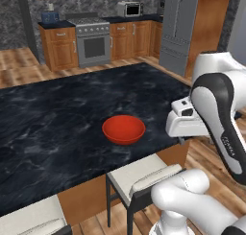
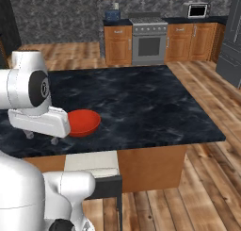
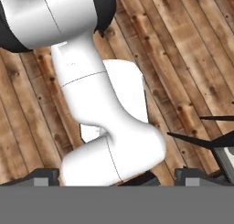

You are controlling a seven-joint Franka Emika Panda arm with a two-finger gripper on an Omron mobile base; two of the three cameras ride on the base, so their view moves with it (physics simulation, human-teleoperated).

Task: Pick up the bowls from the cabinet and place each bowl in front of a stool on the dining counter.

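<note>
Black marble fills your view: the dining worktop point(image 1: 57, 119) stretches across a rendered kitchen, a steel range point(image 1: 91, 37) and orange-brown lower cabinets point(image 1: 60, 47) lining the far wall. You see the glossy red bowl point(image 1: 123, 129) sitting upright near the worktop's near edge, empty, directly behind a cushioned stool point(image 1: 139, 176). A second stool point(image 1: 31, 219) shows at the lower left. Your white arm's hand hangs off the worktop's corner, beside the bowl without touching it. From the hand view, the gripper point(image 3: 116, 175) points down at plank flooring point(image 3: 192, 49), its fingertips point(image 3: 45, 176) spread wide apart, holding nothing.
</note>
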